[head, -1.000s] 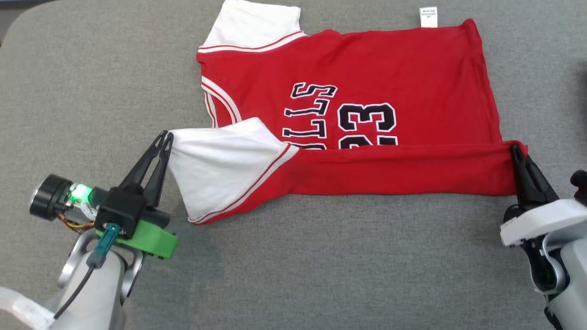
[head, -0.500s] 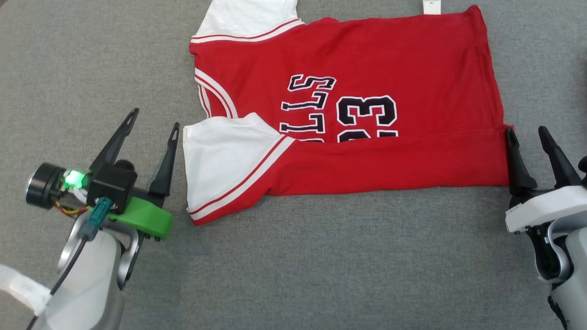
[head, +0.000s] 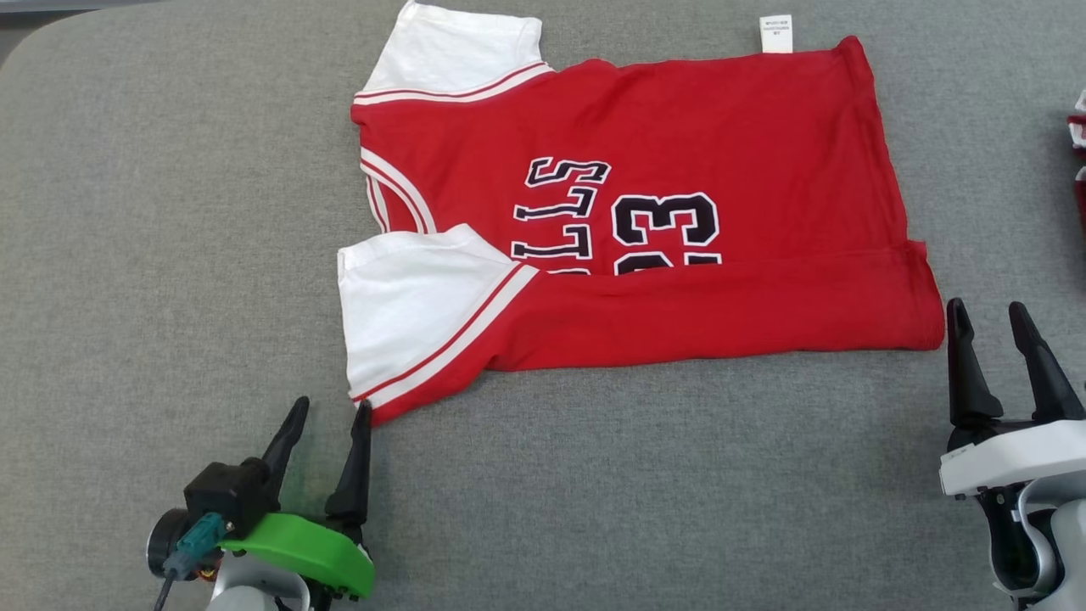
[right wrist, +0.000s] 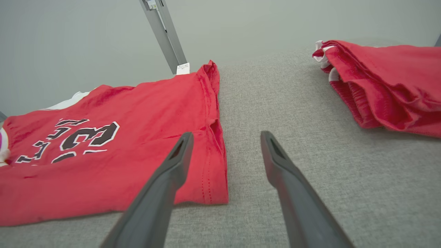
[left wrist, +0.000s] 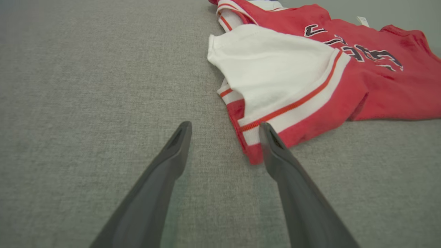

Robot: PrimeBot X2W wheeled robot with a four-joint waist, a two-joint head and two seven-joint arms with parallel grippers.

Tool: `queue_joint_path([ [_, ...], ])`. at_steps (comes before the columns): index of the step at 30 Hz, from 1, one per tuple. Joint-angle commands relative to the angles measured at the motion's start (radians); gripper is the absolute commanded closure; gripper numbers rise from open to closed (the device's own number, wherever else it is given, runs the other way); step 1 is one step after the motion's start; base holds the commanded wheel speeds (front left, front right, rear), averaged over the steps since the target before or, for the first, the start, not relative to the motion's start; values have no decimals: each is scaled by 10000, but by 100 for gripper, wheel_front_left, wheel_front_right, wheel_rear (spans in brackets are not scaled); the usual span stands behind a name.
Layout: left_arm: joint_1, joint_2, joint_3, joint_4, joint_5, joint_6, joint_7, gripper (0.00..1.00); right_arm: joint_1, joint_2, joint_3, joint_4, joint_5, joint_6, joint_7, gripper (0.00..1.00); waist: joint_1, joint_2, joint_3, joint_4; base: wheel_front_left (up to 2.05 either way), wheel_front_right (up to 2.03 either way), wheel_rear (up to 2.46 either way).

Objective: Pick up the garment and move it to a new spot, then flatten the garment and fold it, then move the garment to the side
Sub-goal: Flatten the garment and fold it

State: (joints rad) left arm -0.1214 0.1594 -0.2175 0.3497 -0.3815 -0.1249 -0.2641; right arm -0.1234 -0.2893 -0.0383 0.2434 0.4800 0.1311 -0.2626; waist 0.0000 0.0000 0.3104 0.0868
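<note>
Grey woven surface (head: 136,255), plain pale wall (right wrist: 86,38) behind, slanted metal post (right wrist: 164,32), perhaps a frame upright.

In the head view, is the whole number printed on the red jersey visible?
No, a folded strip of the jersey lies over one part of the number.
</note>
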Motion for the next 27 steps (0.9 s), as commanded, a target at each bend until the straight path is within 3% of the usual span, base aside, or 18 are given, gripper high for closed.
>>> queue_joint_path([
  [1,-327,145,-62,157,84,-42,2,0,83,40,48,6,-62,-8,-27,0,0,0,-4,-49,0,0,0],
  [13,-860,192,-813,1780,-321,-48,22,0,16,18,-45,-62,-91,-8,-27,0,0,0,35,-203,0,0,0],
  [14,-910,154,-827,1971,-369,-48,24,4,20,40,-21,-53,-94,-8,-27,0,0,0,32,-190,0,0,0],
  [15,-985,132,-862,2209,-365,-27,38,34,13,58,15,-20,-88,-8,-27,0,0,0,29,-173,0,0,0],
  [16,-1049,103,-949,2328,-393,-26,51,53,4,68,59,29,-77,-8,-27,0,0,0,25,-155,0,0,0],
  [17,-1095,40,-1063,2443,-529,-27,63,81,-21,83,104,85,-50,-8,-27,0,0,0,18,-134,0,0,0],
  [18,-1137,10,-1227,2490,-621,-26,119,100,-43,93,145,140,-14,-8,-27,0,0,0,8,-116,0,0,0],
  [23,-1290,365,-2070,2236,-1205,-28,198,100,-231,65,419,863,318,-8,-27,0,0,0,-40,9,0,0,0],
  [27,-1427,713,-2133,1791,-1345,-27,68,100,-542,48,653,1607,593,-8,-27,0,0,0,-65,92,0,0,0],
])
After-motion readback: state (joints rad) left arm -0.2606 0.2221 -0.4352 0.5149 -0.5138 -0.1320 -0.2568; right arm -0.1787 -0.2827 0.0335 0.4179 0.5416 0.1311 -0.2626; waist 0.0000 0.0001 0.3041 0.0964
